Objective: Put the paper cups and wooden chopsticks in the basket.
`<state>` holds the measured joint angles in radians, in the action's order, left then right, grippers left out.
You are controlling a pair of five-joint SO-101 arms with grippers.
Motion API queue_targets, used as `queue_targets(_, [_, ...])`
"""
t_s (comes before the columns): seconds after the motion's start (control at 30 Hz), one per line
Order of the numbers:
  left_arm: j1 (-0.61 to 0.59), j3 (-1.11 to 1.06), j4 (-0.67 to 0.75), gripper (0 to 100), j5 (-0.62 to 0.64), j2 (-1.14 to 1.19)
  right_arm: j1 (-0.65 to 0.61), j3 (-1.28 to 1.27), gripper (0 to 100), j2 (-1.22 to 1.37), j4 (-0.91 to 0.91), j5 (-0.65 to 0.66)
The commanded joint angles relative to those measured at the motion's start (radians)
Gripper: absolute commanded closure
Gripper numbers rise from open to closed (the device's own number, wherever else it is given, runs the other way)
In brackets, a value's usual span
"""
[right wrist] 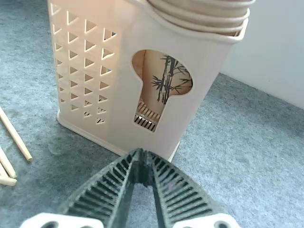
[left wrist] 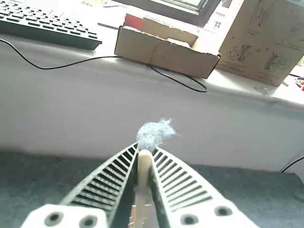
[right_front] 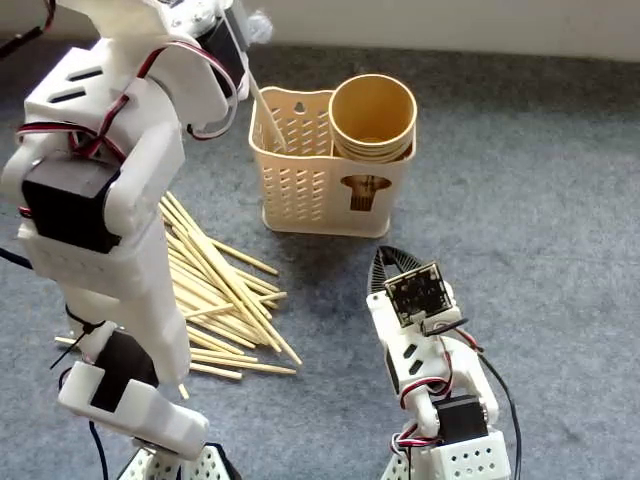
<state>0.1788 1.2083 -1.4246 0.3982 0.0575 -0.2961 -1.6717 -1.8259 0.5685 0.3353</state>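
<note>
Cups look settled: the nested stack of tan paper cups [right_front: 372,115] stands upright in one end of the cream plastic basket [right_front: 300,195], rims above its wall; the basket's sides are stiff and punched with small triangular holes, and it stands on grey short-pile carpet [right_front: 560,200]; the left gripper [left wrist: 144,153] is raised over the other end, its ribbed jaws pinching one slim pale wooden chopstick [right_front: 263,105] that slants down with its lower end inside the rim, probably so that a release drops it in; a tuft of grey lint [left wrist: 154,133] clings at the jaw tips; a loose heap of chopsticks [right_front: 215,290] lies fanned on the carpet beside the basket, so much remains; the right gripper [right wrist: 141,161] sits low, jaws pressed together on nothing, near the basket's keyhole cut-out [right wrist: 161,90] but apart, likely parked clear
</note>
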Motion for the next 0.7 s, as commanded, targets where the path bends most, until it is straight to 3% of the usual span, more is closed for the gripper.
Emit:
queue_targets(0.0, [0.019, 0.025, 0.051, 100, 0.000, -0.001, 0.002, -0.097, 99.1, -0.010, -0.024, 0.011])
queue_targets(0.57, [-0.015, 0.018, 0.112, 99, 0.000, 0.223, 0.002, -0.097, 99.1, -0.010, -0.024, 0.011])
queue_targets(0.67, [-0.028, 0.016, 0.106, 94, 0.000, 0.223, 0.002, -0.097, 99.1, -0.010, -0.024, 0.011])
